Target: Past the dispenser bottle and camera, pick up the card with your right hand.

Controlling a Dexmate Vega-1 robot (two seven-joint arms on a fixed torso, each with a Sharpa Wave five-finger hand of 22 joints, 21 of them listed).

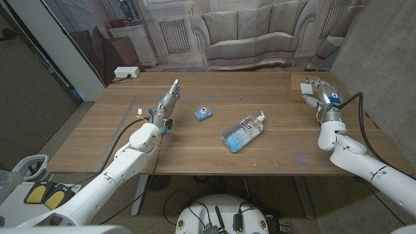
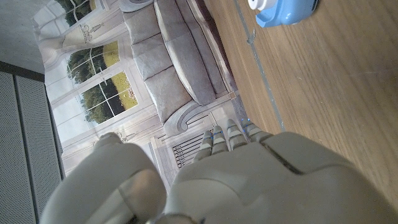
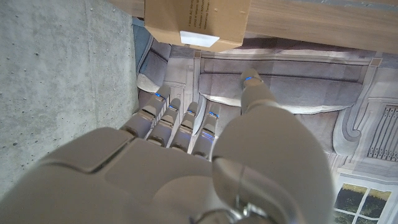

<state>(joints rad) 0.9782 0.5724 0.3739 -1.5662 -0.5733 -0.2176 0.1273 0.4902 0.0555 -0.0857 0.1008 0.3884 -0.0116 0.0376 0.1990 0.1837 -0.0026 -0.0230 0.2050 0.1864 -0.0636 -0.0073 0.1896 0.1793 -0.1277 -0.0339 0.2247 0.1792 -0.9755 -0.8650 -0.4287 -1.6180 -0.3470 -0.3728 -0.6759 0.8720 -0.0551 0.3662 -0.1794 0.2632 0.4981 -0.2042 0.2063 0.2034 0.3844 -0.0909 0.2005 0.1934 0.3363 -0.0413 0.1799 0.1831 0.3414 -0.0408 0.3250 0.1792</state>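
The right robot hand (image 3: 186, 168), fingers spread and empty, hovers before the white card (image 3: 199, 39), which lies on a box (image 3: 196, 18). Left robot hand (image 1: 167, 104): empty.

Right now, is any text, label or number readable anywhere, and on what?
None can be read.
Dispenser bottle: blue label print, too small.
Cardboard sheet: dark printed lines, too blurred and turned to read.
White card on it: no print shows.
Blue camera: no marking shows.
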